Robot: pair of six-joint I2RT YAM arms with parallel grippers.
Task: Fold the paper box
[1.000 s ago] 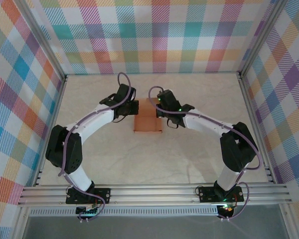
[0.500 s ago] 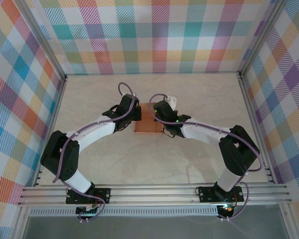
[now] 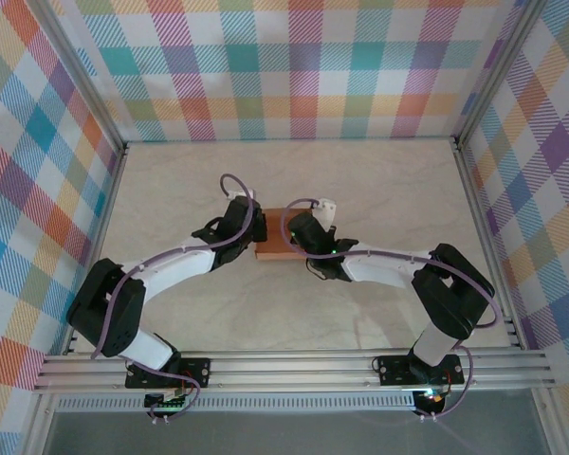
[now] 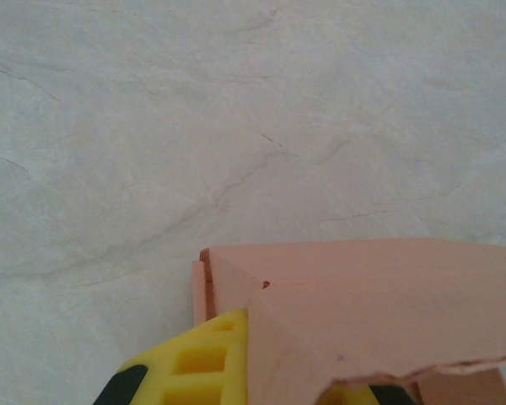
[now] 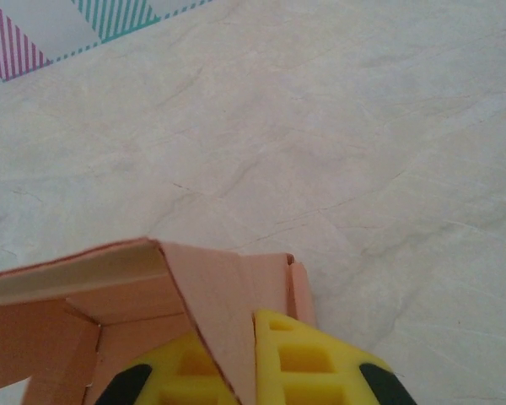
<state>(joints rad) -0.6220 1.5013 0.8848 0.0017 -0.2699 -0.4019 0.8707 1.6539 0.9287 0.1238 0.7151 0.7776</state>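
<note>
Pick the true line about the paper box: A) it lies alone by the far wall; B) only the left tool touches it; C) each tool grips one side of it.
C: from above, the paper box sits between the left tool and the right tool, and both wrist views show its cardboard clamped.

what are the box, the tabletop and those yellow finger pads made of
The paper box: thin salmon cardboard, matte, with sharp creases and a ragged cut edge. The tabletop: pale marble-veined surface, perhaps printed laminate; unclear. The yellow pads: moulded plastic or rubber by the look, with square recesses.
</note>
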